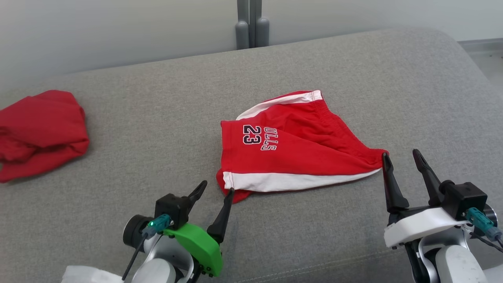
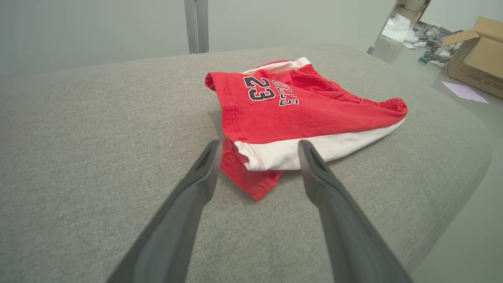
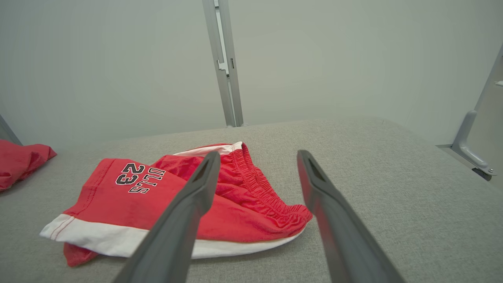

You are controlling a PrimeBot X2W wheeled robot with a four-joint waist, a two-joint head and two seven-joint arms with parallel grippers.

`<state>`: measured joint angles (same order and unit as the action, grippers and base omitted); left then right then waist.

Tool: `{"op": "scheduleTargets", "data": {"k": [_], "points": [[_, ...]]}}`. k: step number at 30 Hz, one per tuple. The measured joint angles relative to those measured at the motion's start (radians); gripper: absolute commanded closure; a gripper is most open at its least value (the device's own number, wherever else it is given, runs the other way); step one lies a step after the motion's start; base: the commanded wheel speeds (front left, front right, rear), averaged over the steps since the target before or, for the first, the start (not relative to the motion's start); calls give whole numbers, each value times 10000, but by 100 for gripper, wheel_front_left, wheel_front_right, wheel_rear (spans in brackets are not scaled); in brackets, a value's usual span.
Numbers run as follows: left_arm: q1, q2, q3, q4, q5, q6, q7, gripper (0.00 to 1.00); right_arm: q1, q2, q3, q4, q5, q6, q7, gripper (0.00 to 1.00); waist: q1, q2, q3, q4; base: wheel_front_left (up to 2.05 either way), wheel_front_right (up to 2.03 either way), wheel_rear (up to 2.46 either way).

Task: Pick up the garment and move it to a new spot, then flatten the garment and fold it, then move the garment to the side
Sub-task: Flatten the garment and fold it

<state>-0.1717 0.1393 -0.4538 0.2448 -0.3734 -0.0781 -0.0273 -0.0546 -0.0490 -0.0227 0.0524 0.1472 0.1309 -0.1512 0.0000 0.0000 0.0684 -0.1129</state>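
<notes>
The garment [image 1: 290, 153] is a pair of red shorts with white trim and a black "23", lying crumpled and partly folded over on the grey cushion [image 1: 137, 118]. My left gripper [image 1: 217, 186] is open at the garment's near left corner, and in the left wrist view that corner of the garment [image 2: 275, 114] lies between the tips of the gripper [image 2: 260, 143]. My right gripper [image 1: 401, 154] is open at the garment's right tip. The right wrist view has the gripper [image 3: 258, 153] over the elastic waistband end of the garment [image 3: 118, 204]. Neither gripper holds anything.
A second red cloth [image 1: 39, 133] lies bunched at the cushion's far left. A grey post [image 1: 251, 23] stands behind the cushion against the pale wall. Off the cushion's right side, the floor holds a cardboard box [image 2: 477, 55] and clutter.
</notes>
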Motion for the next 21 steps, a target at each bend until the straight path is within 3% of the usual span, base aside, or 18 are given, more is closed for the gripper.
{"op": "scheduleTargets", "data": {"k": [13,21], "points": [[-1345,-322,-439,2105,-63,-263,-8,0,-228,2,-96,23,23,0,-167,0,0,0,644,-520,0,0,0],[-1756,-431,-464,2796,-155,-144,-265,0,-326,2,-86,102,81,0,-222,0,0,0,769,-590,0,0,0]]}}
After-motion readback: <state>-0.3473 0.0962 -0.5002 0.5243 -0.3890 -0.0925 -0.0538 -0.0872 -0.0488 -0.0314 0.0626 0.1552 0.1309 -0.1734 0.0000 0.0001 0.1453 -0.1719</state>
